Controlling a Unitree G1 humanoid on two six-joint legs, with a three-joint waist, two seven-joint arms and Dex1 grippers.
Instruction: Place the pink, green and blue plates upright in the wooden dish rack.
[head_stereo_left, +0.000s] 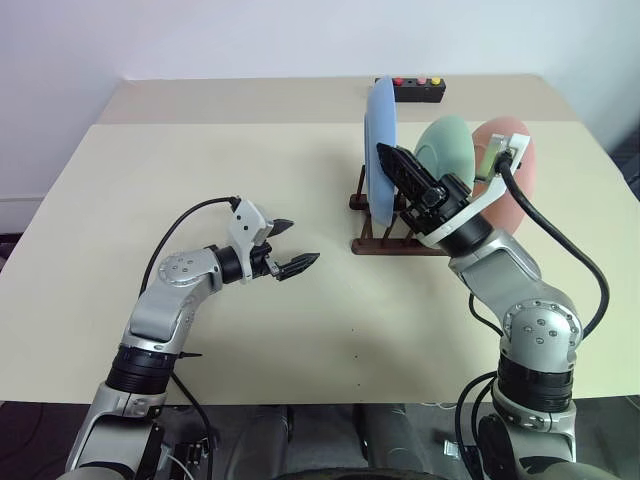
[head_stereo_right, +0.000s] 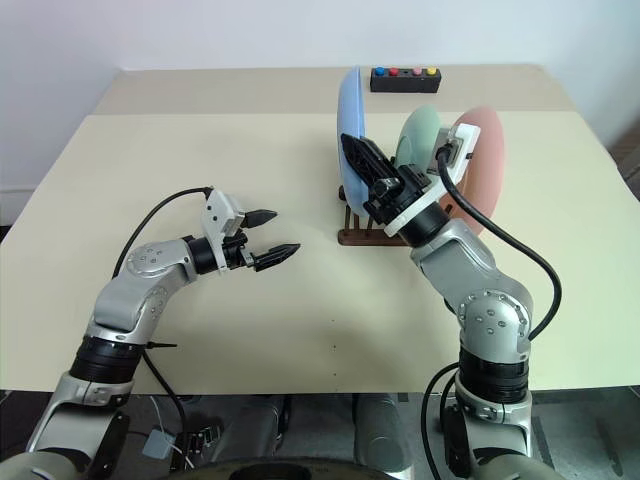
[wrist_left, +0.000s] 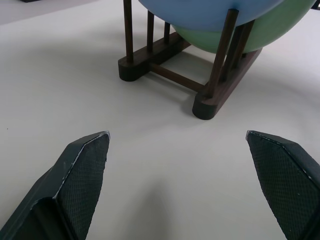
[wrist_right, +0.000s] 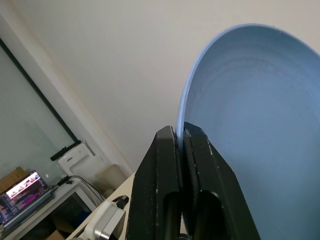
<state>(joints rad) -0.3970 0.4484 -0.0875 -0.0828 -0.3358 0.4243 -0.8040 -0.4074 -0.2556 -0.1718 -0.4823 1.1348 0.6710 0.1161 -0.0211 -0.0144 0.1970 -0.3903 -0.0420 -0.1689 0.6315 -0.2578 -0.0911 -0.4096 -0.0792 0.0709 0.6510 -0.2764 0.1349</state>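
Your right gripper pinches the blue plate's rim — let go slowly, once it stands between the wooden dish rack's pegs; left gripper gapes idle.

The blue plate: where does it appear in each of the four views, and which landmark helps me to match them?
Left eye view: blue plate upright in the wooden dish rack, right of centre.
Right eye view: blue plate, just right of centre.
Left wrist view: its lower edge between the rack's pegs.
Right wrist view: its rim between the right tool's fingers.
Shared landmark: the green plate behind it, in all but the right wrist view.
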